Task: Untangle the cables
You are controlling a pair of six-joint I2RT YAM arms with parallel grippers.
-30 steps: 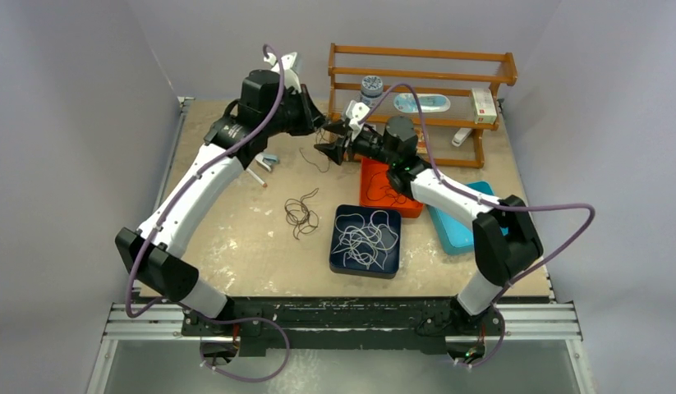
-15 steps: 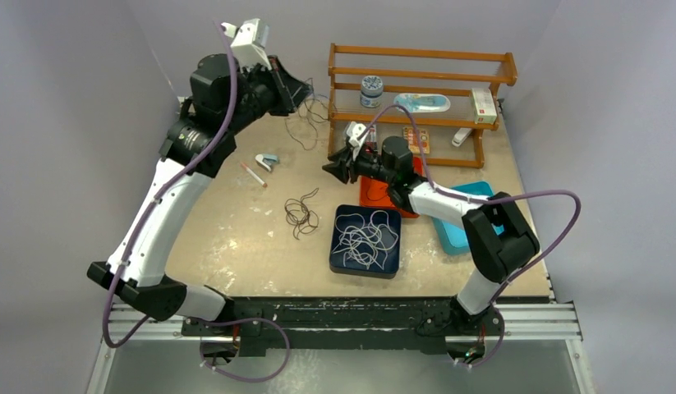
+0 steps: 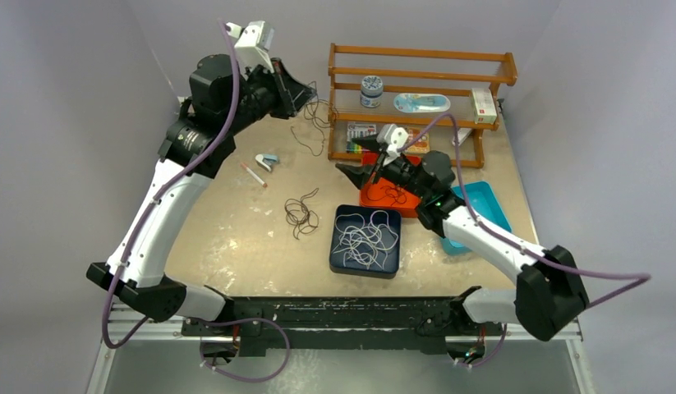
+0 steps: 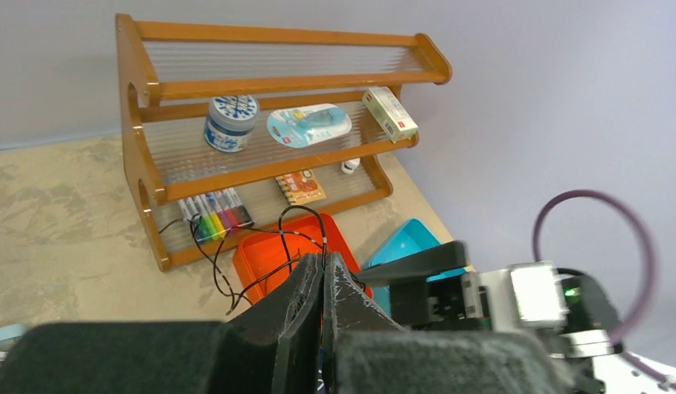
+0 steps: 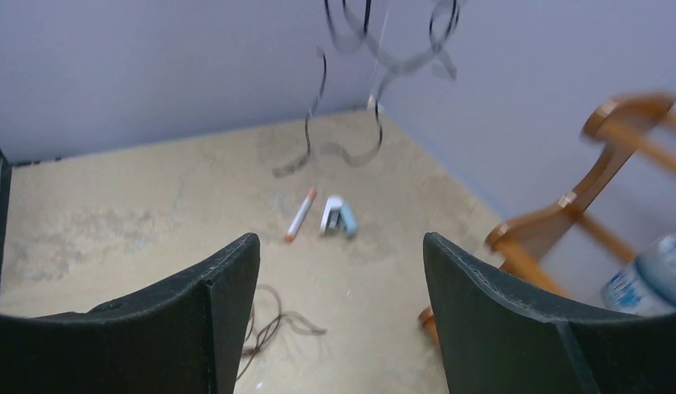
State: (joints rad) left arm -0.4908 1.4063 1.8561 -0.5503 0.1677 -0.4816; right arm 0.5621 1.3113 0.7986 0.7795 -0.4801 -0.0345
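Left gripper [image 3: 305, 92]: raised at the upper left of the top view, pinched tight on the black cable [image 3: 318, 115]. In its own wrist view the two fingers meet with the strand caught between them.
Right gripper [image 3: 356, 162]: spread wide and holding nothing, at frame centre above the orange tray's [image 3: 400, 212] far edge.
Black cable: hangs in curly loops from the left pinch, between the gripper and the shelf [image 3: 420, 57]. Its tail seems clear of the table [image 3: 227, 238].
Step in hand: likely still untangling the black cable, held up for the right gripper to grasp.
Doing it well: keep the pinch firm and travel slowly so the loops do not swing into the shelf posts. Hold it up until the right fingers have a firm grasp, then release. The right fingers should take the low end cleanly.
Navy tray [image 3: 338, 263]: lower centre, holds the white cable [image 3: 365, 238] in a loose heap.
Orange tray: holds a dark cable [image 3: 388, 195], partly hidden by the right arm.
Teal tray [image 3: 486, 201]: right of centre, nothing in the part that shows.
Brown cable [image 3: 300, 215]: loose on the table, left of the navy tray and not yet sorted.
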